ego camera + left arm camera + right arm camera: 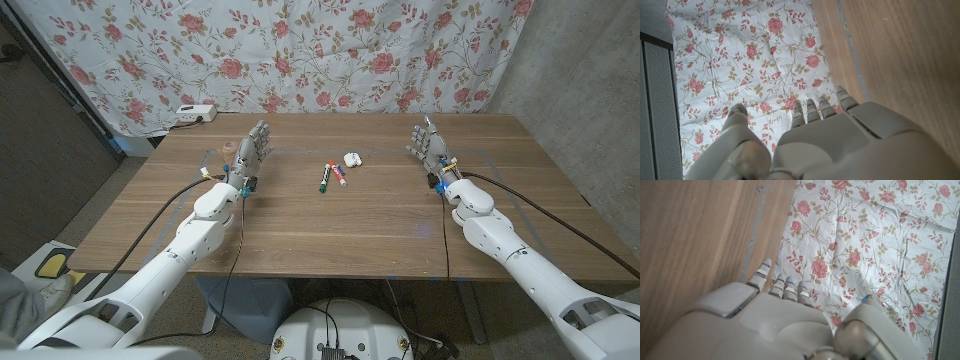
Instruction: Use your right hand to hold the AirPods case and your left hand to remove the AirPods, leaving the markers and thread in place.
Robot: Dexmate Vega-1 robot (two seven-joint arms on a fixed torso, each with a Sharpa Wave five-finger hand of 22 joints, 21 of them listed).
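A small white AirPods case [351, 158] sits on the wooden table [340, 215] at its middle, toward the far side. Just left of it lie two markers, one with a green cap [324, 178] and one red and blue [340, 175]. My left hand [249, 154] hovers above the table's left part, fingers apart and pointing away, holding nothing. My right hand [430, 148] hovers the same way above the right part, well right of the case. Both wrist views look along the palms of my left hand [840, 145] and my right hand [765, 325] toward the floral cloth.
A flowered cloth [300, 50] hangs behind the table. A white power strip [195, 115] lies past the far left corner. A small pale spool-like object [227, 147] sits just left of my left hand. Cables run along both arms.
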